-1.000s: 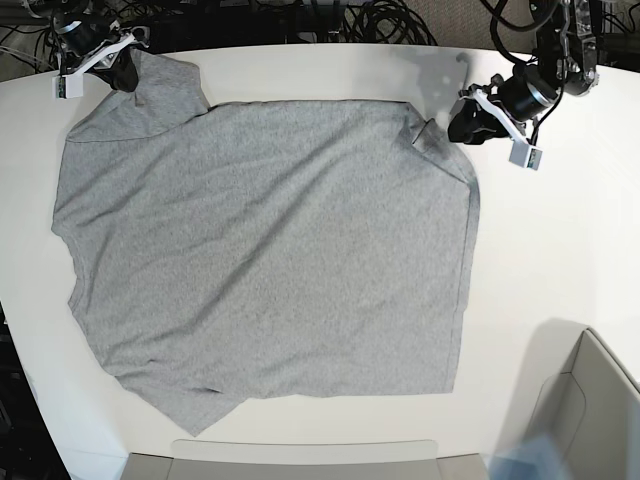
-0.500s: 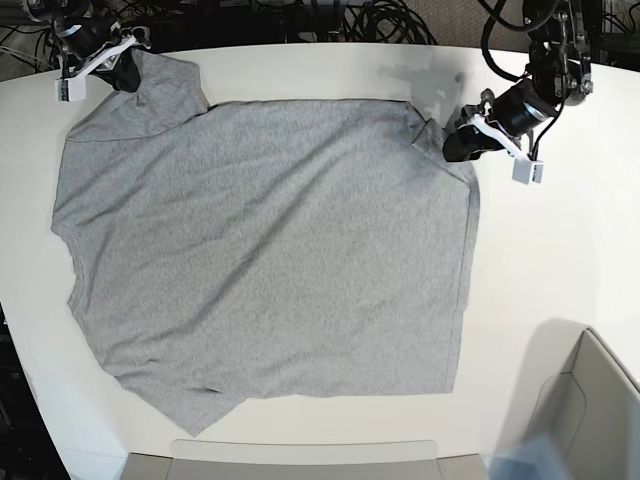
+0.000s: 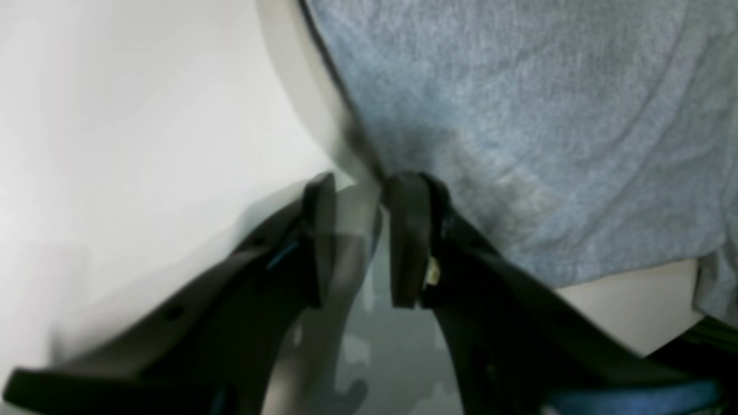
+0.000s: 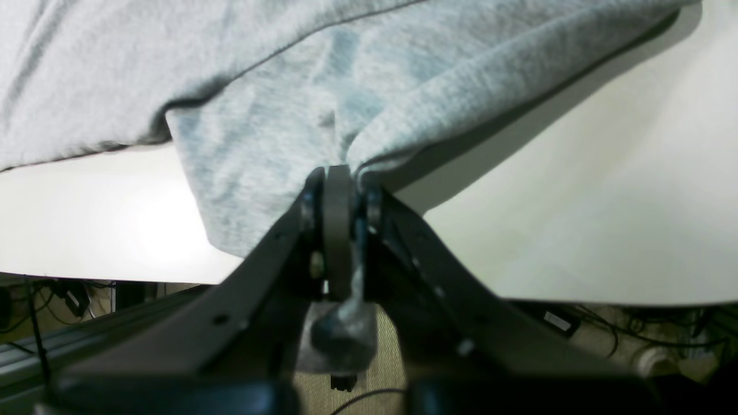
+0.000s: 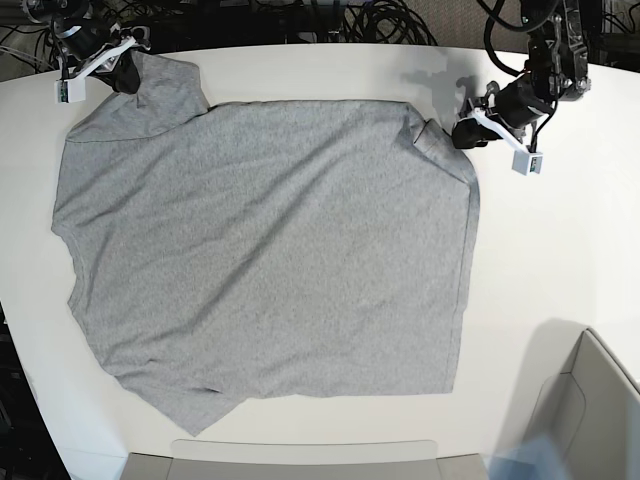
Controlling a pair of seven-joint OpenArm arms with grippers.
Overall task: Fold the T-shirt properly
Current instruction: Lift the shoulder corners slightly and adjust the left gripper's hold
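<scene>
The heather-grey T-shirt (image 5: 270, 250) lies spread flat, plain side up, across the white table (image 5: 560, 250). At its upper left corner in the base view my right gripper (image 5: 128, 78) is shut on a bunched fold of the cloth; the right wrist view shows the shirt (image 4: 259, 86) pinched between the closed fingertips of that gripper (image 4: 340, 178). My left gripper (image 5: 458, 135) sits at the shirt's upper right corner. In the left wrist view this gripper (image 3: 357, 230) is open and straddles the shirt's edge (image 3: 519, 86), with one finger over the cloth and one over the table.
A grey bin (image 5: 590, 410) stands at the table's lower right corner. A flat grey tray edge (image 5: 300, 460) runs along the front. Black cables (image 5: 330, 20) hang behind the table's far edge.
My left gripper moved in toward the shirt's upper right corner, then drew back slightly, and its wrist turned. It has stayed open. My right gripper has kept still, holding the cloth.
</scene>
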